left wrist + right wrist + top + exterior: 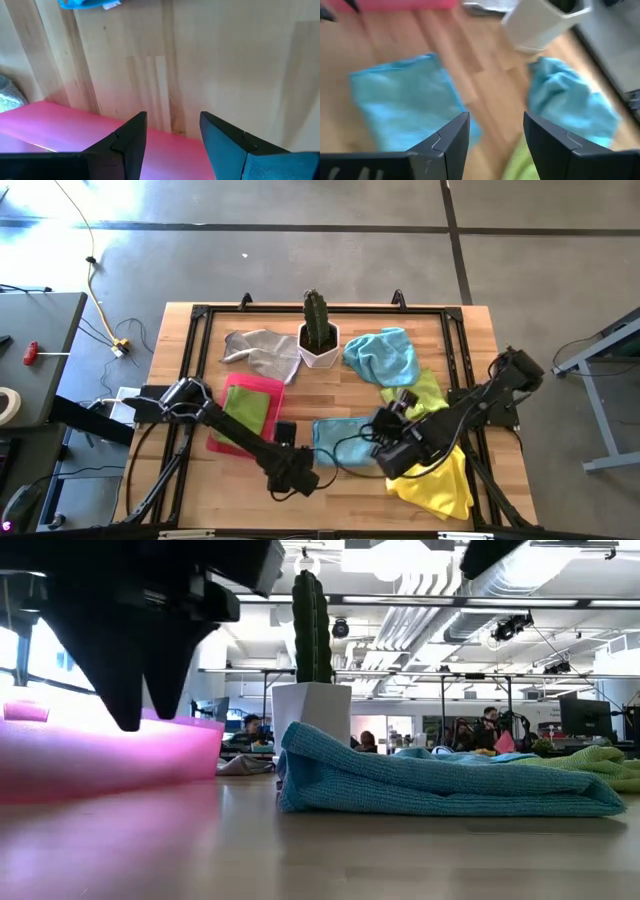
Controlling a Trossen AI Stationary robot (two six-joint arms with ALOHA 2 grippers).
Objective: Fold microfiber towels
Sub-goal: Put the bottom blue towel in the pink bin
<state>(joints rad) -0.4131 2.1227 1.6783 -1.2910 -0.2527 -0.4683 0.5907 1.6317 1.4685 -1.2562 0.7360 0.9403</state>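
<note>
A folded light blue microfiber towel (340, 442) is laid flat on the wooden tabletop (330, 485) toward the middle of its front edge, between the two grippers. The left gripper (300, 478) is held just above the bare wood near the front edge, beside the rigid pink rectangular tray (262, 386); its dark fingers (131, 141) are parted and nothing is gripped between them. The right gripper (385, 430) is poised over the right end of the folded towel, its fingers (452, 140) likewise spread and empty. A folded lime green towel (250, 412) is seen lying in the pink tray. A crumpled grey towel (262, 350) is found toward the back left corner, beside a white pot holding a green cactus (319, 332). A second, bunched light blue towel (383, 355) is placed on the other side of that pot, a loose lime green towel (428, 388) lies next to it, and a yellow towel (445, 480) is spread near the front right corner.
</note>
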